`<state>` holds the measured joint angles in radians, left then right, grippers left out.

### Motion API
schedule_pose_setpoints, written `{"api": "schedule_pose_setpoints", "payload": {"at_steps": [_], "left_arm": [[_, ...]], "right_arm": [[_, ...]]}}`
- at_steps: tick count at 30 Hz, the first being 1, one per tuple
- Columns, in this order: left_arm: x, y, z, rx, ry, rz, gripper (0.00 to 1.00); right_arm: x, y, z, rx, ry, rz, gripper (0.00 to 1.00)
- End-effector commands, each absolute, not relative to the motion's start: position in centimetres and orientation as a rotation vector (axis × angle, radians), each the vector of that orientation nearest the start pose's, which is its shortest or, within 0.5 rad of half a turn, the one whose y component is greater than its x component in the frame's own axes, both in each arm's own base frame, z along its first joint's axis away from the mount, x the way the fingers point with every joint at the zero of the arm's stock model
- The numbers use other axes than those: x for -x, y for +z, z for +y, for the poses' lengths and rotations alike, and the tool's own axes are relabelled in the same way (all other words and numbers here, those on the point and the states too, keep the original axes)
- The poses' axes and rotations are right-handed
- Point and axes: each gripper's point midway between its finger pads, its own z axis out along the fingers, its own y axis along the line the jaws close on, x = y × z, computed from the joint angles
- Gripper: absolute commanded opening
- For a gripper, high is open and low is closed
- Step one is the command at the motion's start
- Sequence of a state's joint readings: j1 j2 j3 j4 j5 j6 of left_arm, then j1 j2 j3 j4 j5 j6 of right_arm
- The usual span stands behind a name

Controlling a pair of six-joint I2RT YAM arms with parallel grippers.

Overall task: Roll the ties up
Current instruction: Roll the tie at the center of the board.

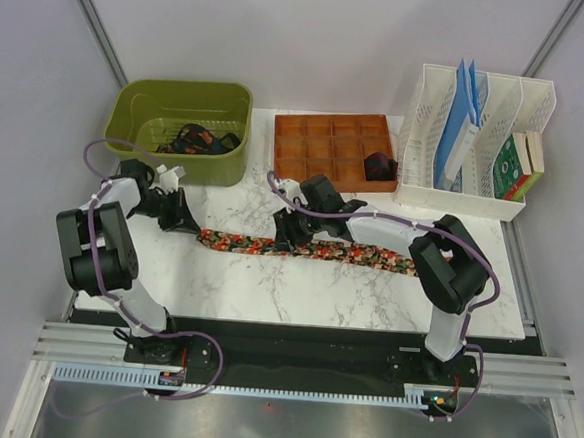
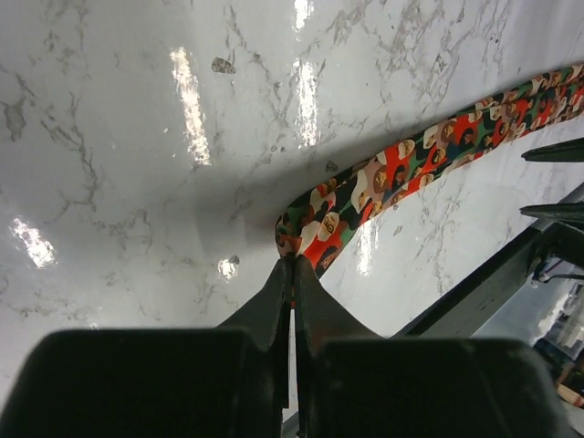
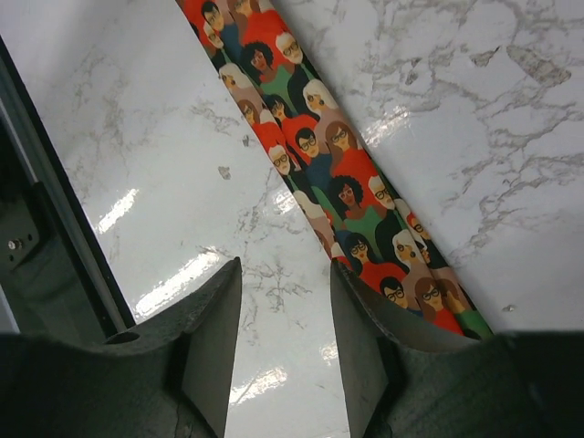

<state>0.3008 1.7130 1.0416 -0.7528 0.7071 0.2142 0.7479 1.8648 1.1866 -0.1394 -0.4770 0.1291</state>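
A tie (image 1: 340, 252) printed with faces in red, green and orange lies flat, left to right, across the marble table. My left gripper (image 1: 193, 224) is shut on its left end; the left wrist view shows the fingertips (image 2: 294, 265) pinching the tie's end, with the tie (image 2: 383, 178) running away to the upper right. My right gripper (image 1: 288, 241) is open and empty, low over the tie near its middle. In the right wrist view its jaws (image 3: 285, 274) stand over bare marble and the tie (image 3: 310, 137) passes beside and under the right finger. Dark ties (image 1: 199, 137) lie in the green basket. A dark roll (image 1: 380, 167) sits in the orange tray.
A green basket (image 1: 180, 93) stands at the back left. An orange compartment tray (image 1: 317, 153) is at the back middle. A white file rack (image 1: 429, 189) with blue folders and small boxes is at the back right. Purple cables run along both arms.
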Motion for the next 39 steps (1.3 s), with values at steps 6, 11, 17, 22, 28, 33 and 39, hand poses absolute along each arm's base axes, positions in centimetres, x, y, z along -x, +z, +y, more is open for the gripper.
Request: {"api": "schedule_pose_setpoints", "payload": {"at_steps": [6,11,17,22,28,33,39], "left_arm": [[-29.5,8.4,-6.5,-0.277,-0.688,2.660,0.02],[-29.2,9.3,-9.4,-0.342,-0.720,2.637,0.02],[-28.9,8.3,-13.7,-0.378,-0.813,2.658,0.02],[-29.8,6.9,-15.6,-0.294,-0.884,2.688,0.02],[-30.0,5.3,-16.6,-0.201,-0.930,2.731,0.02],[-30.8,5.3,-17.1,-0.117,-0.940,2.709,0.02],[-30.4,4.5,-17.4,-0.072,-0.966,2.729,0.02]], "right_arm": [[-29.3,10.1,38.3,0.808,1.150,2.255,0.56],[-30.3,9.3,36.5,0.764,1.143,2.274,0.57],[-29.4,10.8,36.1,0.680,1.257,2.232,0.58],[-28.8,10.8,36.9,0.545,1.361,2.232,0.52],[-28.9,9.6,38.3,0.431,1.419,2.254,0.52],[-28.9,8.6,39.5,0.408,1.416,2.264,0.50],[-29.2,7.1,41.0,0.386,1.398,2.293,0.49]]}}
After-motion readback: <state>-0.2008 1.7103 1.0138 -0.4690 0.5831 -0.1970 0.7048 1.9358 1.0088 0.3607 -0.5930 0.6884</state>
